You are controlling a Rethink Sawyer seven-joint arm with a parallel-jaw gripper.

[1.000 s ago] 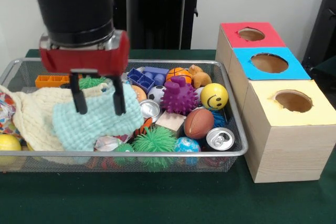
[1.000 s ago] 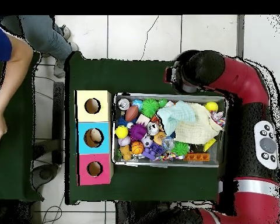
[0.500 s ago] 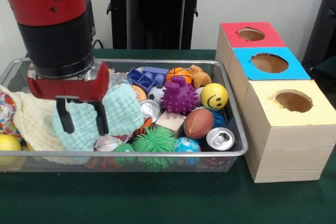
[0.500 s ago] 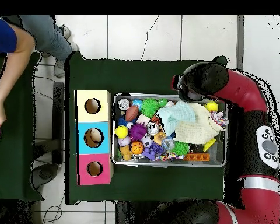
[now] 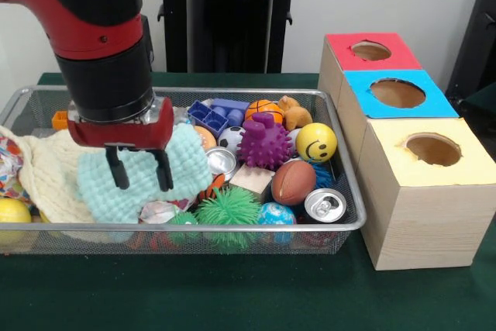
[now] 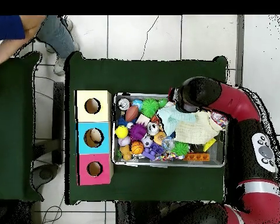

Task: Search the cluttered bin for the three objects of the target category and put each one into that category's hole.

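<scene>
Gripper (image 5: 140,178) sits over the mint cloth (image 5: 136,184) at the bin's (image 5: 353,215) left-front, fingers (image 5: 164,178) fully open, still above the folds (no hold yet). Cloth is soft, light, floppy: pinch a bunched ridge. Overhead view hides the fingers under the arm, but shows all three box holes (image 6: 92,106).

light: bright, even, from above | shadows: soft, faint beneath the wire bin (image 5: 232,230) and boxes (image 5: 422,215) on the green desk (image 5: 232,292) | glare: small glints on can (image 5: 323,205) tops | focus: front view slightly soft
</scene>
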